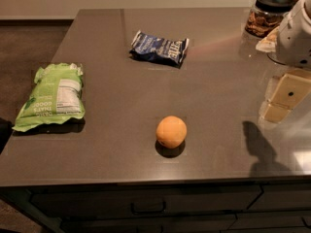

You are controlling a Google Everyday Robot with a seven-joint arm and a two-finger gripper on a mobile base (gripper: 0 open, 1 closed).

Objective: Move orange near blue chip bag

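Near the front edge of the dark grey countertop (218, 76), about mid-width: the orange (171, 131), round and matte, sitting free on the bare surface with a small patch of shade under it. Farther back and slightly left, well apart from the fruit: the blue chip bag (159, 48), lying flat and crinkled, navy with white lettering and pale crimped ends, its long side turned a little off the line of the counter's edge. At the left side, close to that edge and well apart from both: a larger light-green bag (51, 97), also flat, a white label panel facing up. At the far right of the view, above the right part of the counter: the gripper (284, 102), beige under a white arm housing (297, 33), partly cut off by the edge of view, well apart from the orange and touching neither fruit nor bag. Spread or closed: fully spread. On the surface below and left of it: a dark shadow (260, 149), probably cast by the arm. In the back right corner, behind the arm: a glass jar (265, 18) with a black lid and brownish contents. Below the front edge: dark drawers with a handle (148, 208). Beyond the left side: brown carpet (29, 40).
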